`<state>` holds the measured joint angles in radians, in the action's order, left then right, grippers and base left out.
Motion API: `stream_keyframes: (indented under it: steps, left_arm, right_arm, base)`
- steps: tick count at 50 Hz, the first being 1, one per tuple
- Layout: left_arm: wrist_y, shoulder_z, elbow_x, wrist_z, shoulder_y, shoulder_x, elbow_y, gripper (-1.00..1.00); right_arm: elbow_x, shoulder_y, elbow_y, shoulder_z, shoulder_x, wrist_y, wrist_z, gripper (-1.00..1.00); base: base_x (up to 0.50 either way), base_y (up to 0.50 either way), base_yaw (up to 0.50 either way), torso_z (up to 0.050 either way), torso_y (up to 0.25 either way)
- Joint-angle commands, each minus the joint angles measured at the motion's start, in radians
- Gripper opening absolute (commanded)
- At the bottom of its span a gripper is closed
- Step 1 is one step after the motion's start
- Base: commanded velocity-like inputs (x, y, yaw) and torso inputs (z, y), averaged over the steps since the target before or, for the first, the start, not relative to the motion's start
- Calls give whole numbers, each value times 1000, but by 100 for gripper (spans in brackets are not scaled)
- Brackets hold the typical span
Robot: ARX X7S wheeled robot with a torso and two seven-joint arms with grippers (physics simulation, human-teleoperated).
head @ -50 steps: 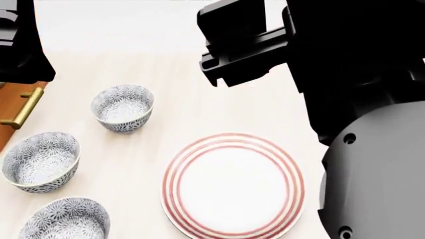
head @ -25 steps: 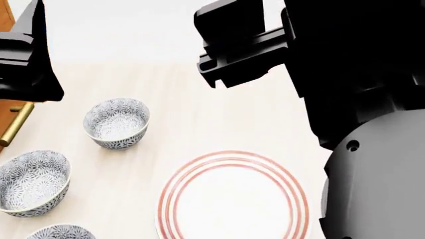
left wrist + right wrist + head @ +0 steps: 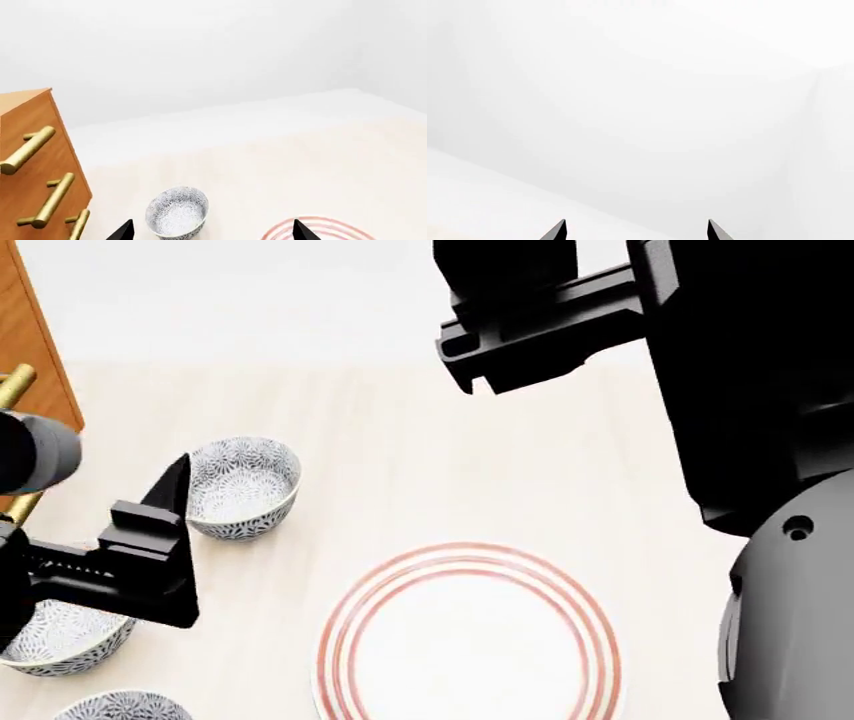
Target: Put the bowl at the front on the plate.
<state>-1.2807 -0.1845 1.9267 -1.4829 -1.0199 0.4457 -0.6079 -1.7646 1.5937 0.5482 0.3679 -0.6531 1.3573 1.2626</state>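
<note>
Left hand point(image 3: 210, 231): your fingers stand wide apart with nothing between them; in the head view the hand hangs above the left side of the counter, over the row of bowls.
Right hand point(image 3: 636, 230): fingertips apart and empty, raised high on the right and facing a blank white wall, well away from everything.
Bowl point(image 3: 120, 706): which one "front" means is a judgement; taking it as the one nearest you, it is the bowl whose rim just shows at the near left edge of the head view. It sits on the counter, untouched.
Middle bowl point(image 3: 64, 637): on the left, partly hidden under your left hand.
Far bowl point(image 3: 240, 486): the farthest of the three, just beyond your left fingertip; the left wrist view shows it on the counter between the fingertips but beyond them.
Plate point(image 3: 467, 640): bare, on the counter right of the bowls, with its near edge cut off by the view.
Drawer unit point(image 3: 33, 170): wooden, brass handles, at the far left.
Counter point(image 3: 400, 430): pale wood.
Progress: nothing is done yet. You have no bowl in hand and the plate carries nothing.
Left to do: bring the left hand back toward you over the near bowl, close on its rim, lift, carry right, set it on the plate.
</note>
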Motion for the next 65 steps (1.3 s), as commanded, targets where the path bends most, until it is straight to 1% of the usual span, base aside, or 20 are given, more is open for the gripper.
stream_keyframes:
  steps: [1, 2, 3, 32, 37, 45, 54, 65]
  left_arm:
    - [51, -107, 105, -52, 60, 43, 51, 100]
    - [58, -116, 113, -55, 62, 47, 58, 100]
    - [25, -110, 21, 10, 151, 36, 50, 100]
    - [23, -126, -104, 104, 257, 64, 38, 100]
    - [18, -127, -152, 145, 294, 65, 34, 100]
    - [19, -131, -195, 175, 330, 74, 34, 100]
    - [18, -148, -314, 251, 397, 79, 30, 100]
    - [30, -174, -397, 311, 450, 85, 40, 100]
  right_arm:
    - [11, -7, 18, -4, -20, -10, -18, 100]
    - [13, -9, 18, -3, -20, -10, -21, 100]
    - [21, -19, 28, -2, -21, -10, -28, 100]
    - [25, -18, 35, 15, -41, -36, -31, 100]
    - [34, -21, 35, 19, -40, -39, -38, 100]
    - [45, -22, 35, 23, -42, -44, -50, 100]
    - [51, -33, 42, 25, -48, -54, -55, 100]
    - [59, -43, 48, 26, -56, -66, -62, 100]
  base:
    - [0, 0, 0, 0, 0]
    - [0, 0, 0, 0, 0]
    - [0, 0, 0, 0, 0]
    - [0, 0, 0, 0, 0]
    - [0, 0, 0, 0, 0]
    - [0, 0, 0, 0, 0]
    - [0, 0, 0, 0, 0]
    - [0, 0, 0, 0, 0]
